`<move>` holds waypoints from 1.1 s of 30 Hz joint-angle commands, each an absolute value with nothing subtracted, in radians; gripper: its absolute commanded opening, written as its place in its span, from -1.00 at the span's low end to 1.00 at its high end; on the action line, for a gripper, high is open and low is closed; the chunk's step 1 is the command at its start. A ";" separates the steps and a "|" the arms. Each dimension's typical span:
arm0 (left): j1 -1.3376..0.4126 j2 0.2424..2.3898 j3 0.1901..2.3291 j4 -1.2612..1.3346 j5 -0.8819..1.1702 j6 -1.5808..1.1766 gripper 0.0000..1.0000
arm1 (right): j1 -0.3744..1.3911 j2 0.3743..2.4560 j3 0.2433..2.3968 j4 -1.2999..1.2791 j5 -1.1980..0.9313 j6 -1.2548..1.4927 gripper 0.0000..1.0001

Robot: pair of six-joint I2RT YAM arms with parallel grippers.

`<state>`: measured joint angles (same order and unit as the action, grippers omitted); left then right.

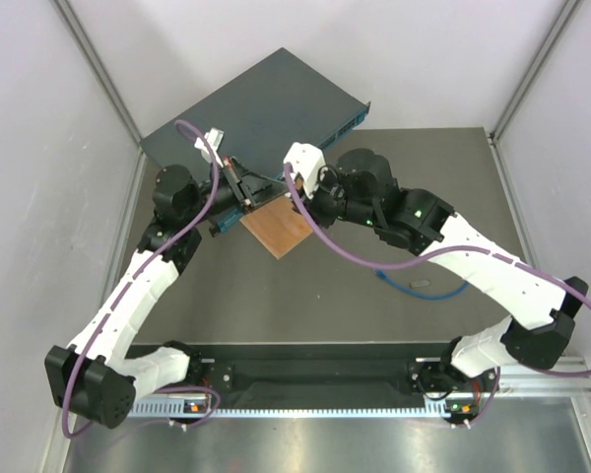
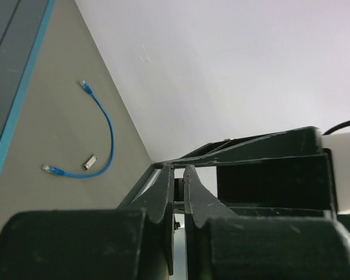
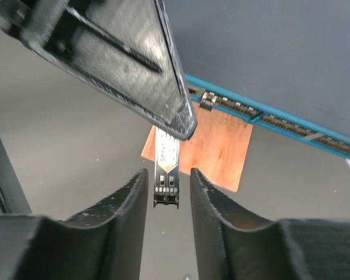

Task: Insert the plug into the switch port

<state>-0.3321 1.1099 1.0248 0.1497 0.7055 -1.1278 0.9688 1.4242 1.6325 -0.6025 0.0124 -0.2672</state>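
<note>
Over the wood square [image 3: 217, 146], my left pincer [image 2: 178, 175] clamped on the module [image 3: 166, 160], my right pincer [image 3: 168, 175] parted around it, I should close the right one on it, then let go with the left.

Table [image 1: 305, 296] carries switch [image 1: 256, 108], wooden square [image 1: 278, 229], metal piece [image 2: 90, 161], blue cable [image 2: 111, 140] with plug [image 2: 84, 86].

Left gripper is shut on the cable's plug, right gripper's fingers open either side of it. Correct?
Not the plug. The left gripper is shut on a small grey metal piece. The right wrist view shows this, with the right gripper open either side of the piece. The plug lies loose on the table with its cable, as the left wrist view shows.
</note>
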 commanded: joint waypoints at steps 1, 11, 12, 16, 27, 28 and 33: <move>-0.333 1.095 1.017 0.175 0.683 -1.126 -1.00 | 0.988 1.381 1.629 -0.505 0.014 -0.294 -0.29; -0.333 1.106 1.012 0.183 0.684 -1.146 -1.00 | 0.988 1.333 1.562 -0.457 -0.028 -0.348 -0.37; -0.333 1.104 1.012 0.181 0.686 -1.146 -1.00 | 0.988 1.333 1.562 -0.457 -0.028 -0.351 -0.37; -0.333 1.108 1.011 0.183 0.690 -1.149 -1.00 | 0.988 1.339 1.562 -0.448 -0.029 -0.364 -0.37; -0.333 1.103 1.009 0.189 0.703 -1.157 -1.00 | 0.988 1.362 1.557 -0.453 -0.006 -0.380 -0.40; -0.333 1.101 1.009 0.189 0.703 -1.158 -1.00 | 0.988 1.362 1.557 -0.454 -0.006 -0.380 -0.41; -0.333 1.101 1.009 0.196 0.707 -1.164 -1.00 | 0.988 1.368 1.563 -0.456 -0.011 -0.379 -0.31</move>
